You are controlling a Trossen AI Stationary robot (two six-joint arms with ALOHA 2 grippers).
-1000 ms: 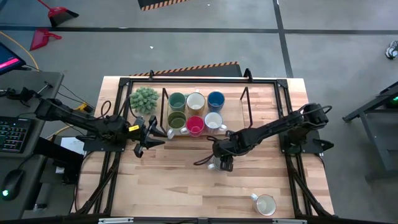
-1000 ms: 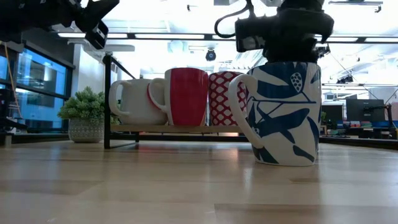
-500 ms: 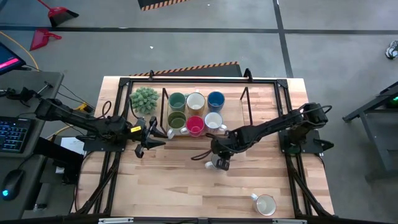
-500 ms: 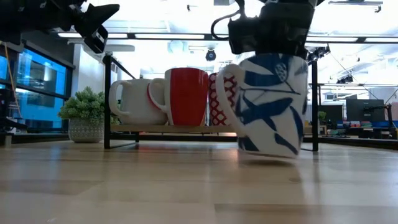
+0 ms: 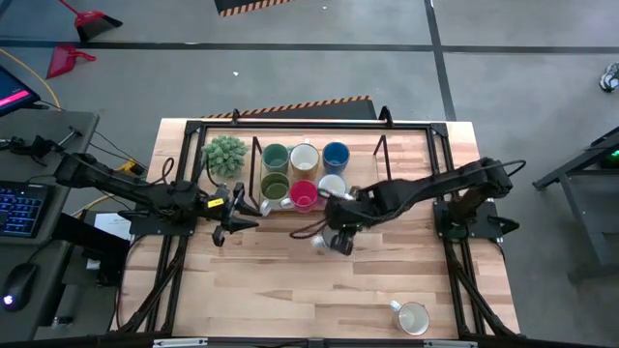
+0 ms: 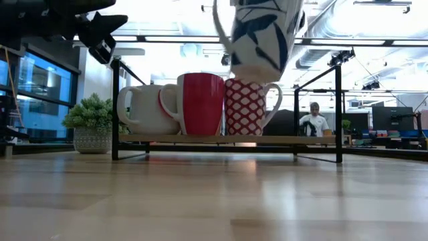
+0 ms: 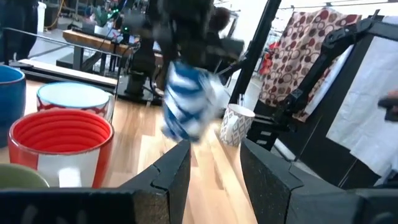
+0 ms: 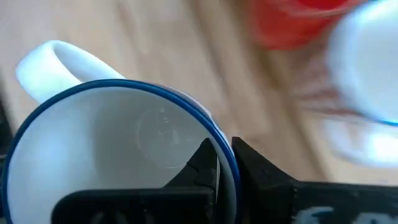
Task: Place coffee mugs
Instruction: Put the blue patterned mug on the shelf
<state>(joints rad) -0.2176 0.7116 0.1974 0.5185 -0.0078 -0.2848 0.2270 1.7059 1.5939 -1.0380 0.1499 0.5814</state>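
A white mug with blue leaves (image 6: 261, 37) hangs in the air in front of the low shelf (image 6: 221, 139), with my right gripper (image 8: 224, 155) shut on it; it also shows in the high view (image 5: 329, 240). The shelf holds several coffee mugs on their bases, among them a red one (image 5: 303, 194), a blue one (image 5: 336, 155) and a teal-green one (image 5: 276, 156). Another white mug (image 5: 413, 317) stands near the table's front right. My left gripper (image 5: 237, 205) hovers open and level, left of the shelf, touching nothing. My right gripper pinches the mug's wall at the blue rim (image 8: 231, 167), one finger inside the mug and one outside, on the side away from the handle (image 8: 50, 56). The fingers come slanting down from above. The mug hangs tilted below them, lifted clear of the table.
A spiky green potted plant (image 5: 224, 155) stands at the shelf's left end. A black frame (image 5: 290, 124) runs round the table's far part and sides. Bare wood lies in front of the shelf. In the low view a person (image 6: 313, 124) shows far off in the room.
My right gripper has shut on the blue-leaf mug's rim and risen with it. The mug, which stood on the table, first tipped and now hangs tilted well clear of it, shifted a little toward the shelf and the table's left.
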